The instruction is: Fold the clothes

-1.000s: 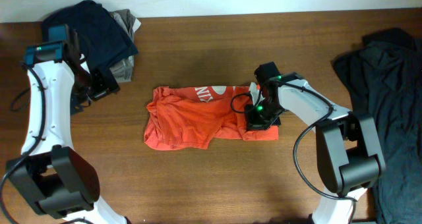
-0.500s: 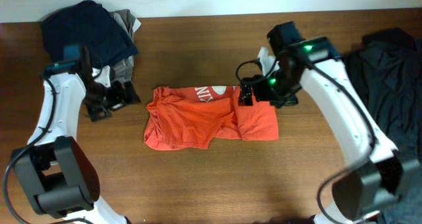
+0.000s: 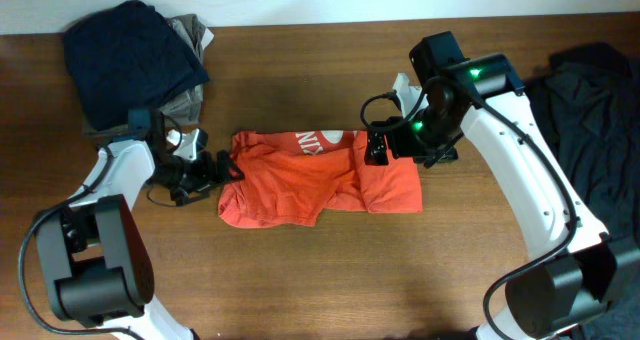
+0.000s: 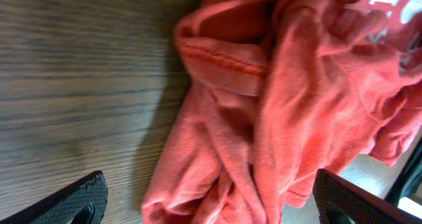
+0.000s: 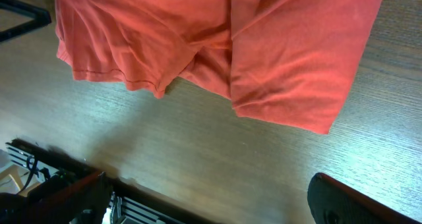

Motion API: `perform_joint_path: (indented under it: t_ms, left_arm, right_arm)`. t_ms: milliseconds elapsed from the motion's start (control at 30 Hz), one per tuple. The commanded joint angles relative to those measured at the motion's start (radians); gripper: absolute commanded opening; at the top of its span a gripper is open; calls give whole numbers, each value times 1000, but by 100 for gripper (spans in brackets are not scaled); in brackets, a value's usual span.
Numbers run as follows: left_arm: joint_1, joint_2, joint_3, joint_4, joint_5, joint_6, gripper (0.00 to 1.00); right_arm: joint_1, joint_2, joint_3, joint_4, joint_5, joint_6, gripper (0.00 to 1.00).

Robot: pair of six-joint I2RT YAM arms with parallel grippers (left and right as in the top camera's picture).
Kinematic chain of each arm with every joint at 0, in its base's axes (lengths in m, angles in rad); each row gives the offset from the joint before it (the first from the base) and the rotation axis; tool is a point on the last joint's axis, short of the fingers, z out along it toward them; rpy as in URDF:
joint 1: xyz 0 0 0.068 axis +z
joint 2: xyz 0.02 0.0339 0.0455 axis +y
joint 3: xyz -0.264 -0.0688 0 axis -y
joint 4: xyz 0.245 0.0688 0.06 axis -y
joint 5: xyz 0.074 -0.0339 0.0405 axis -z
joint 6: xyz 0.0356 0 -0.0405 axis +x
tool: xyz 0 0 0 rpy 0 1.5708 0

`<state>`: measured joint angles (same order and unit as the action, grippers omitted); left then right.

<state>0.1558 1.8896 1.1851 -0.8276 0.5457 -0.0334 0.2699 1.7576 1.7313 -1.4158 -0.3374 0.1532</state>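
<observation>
Hovering right gripper (image 3: 373,148), jaws spread, above flattened right end of T-shirt (image 3: 310,180) at centre of table (image 3: 300,270); bringing left gripper (image 3: 215,168), likewise spread, beside bunched left edge, probably readying next fold.

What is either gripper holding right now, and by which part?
Nothing is held. The left gripper is open at the left edge of the orange-red T-shirt; the right gripper hangs open above its right side.

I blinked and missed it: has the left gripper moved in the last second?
Yes. The left gripper has swung away from the navy folded pile to the orange T-shirt's edge, jaws open.
</observation>
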Motion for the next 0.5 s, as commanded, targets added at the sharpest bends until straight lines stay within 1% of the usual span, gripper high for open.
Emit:
perform_joint_path:
  t_ms: [0,167,300,400,467]
  left_arm:
    - [-25,15,-9,18,42,27,99]
    - [-62,54,-8,56,42,27,99]
    - [-71,117,-8,60,42,27,99]
    - [-71,157,-8,62,42,27,98]
    - [-71,177,-9,61,42,42,95]
  right_arm:
    - [5,4,1,-10,12,-10,98]
    - [54,-10,1,-24,13,-7,95]
    - [142,-59,2,-21,30,2,95]
    - [209,-122,2,-18,105,69,95]
    - [259,-191,2,-13,179,121,95]
